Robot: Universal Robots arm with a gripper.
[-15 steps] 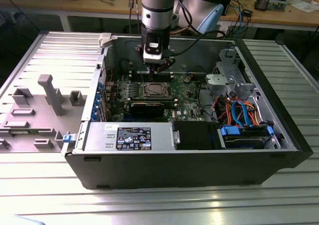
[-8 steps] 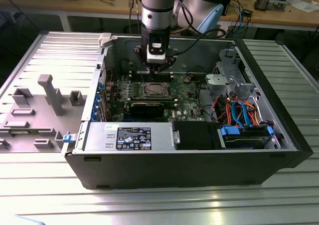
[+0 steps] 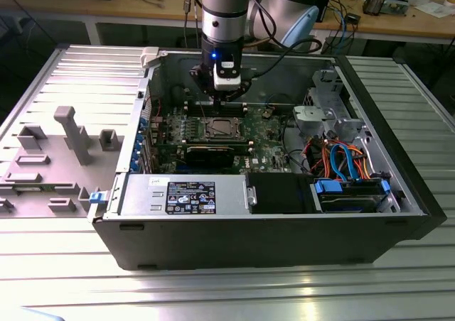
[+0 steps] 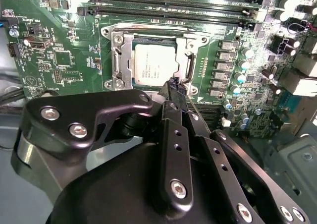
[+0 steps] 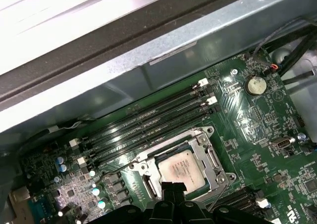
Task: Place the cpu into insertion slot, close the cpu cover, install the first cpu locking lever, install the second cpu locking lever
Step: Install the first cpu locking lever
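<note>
Open case [image 3: 213,243] on bench [image 3: 71,292]: cpu [image 4: 153,60] sat mid-board, my gripper [image 4: 173,86] pinched shut, nothing visibly held. Locking lever [image 5: 223,193] looked thin and springy, best grabbed by its end.

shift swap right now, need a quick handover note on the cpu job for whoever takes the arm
Gripper: low over the motherboard, at the edge of the cpu cover.
Cpu: seated in the insertion slot, silver face up.
Done: cpu placed; cover lies flat around it, with the chip showing through its window.
Left: both locking levers. A thin wire lever runs beside the gripper; I cannot tell whether either lever is latched.
</note>
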